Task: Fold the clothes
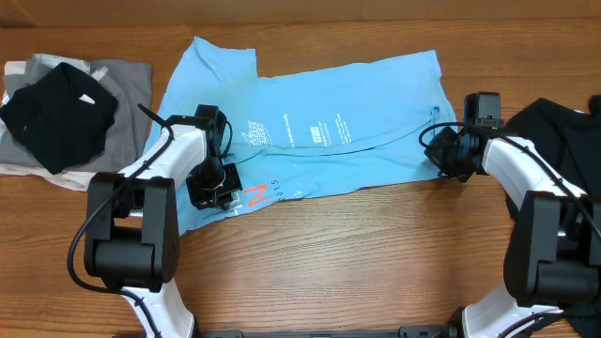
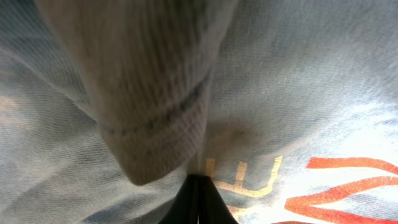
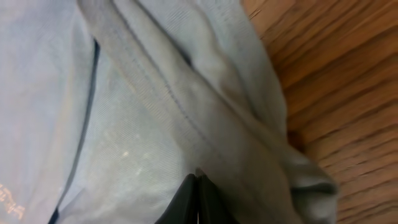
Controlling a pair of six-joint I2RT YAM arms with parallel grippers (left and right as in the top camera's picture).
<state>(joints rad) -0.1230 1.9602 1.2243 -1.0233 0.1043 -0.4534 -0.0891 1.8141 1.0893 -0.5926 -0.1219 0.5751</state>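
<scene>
T-shirt (image 1: 329,131) was pinched by clenched left gripper (image 1: 214,192) and right gripper (image 1: 443,150); long axis stretched between the fingers.

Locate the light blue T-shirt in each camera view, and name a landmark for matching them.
Overhead: T-shirt spread across the picture's middle.
Left wrist: its fabric fills the frame.
Right wrist: it covers the left and centre; bare table at right.
Landmark: coral-red lettering links overhead and left wrist; the table links overhead and right wrist.
</scene>
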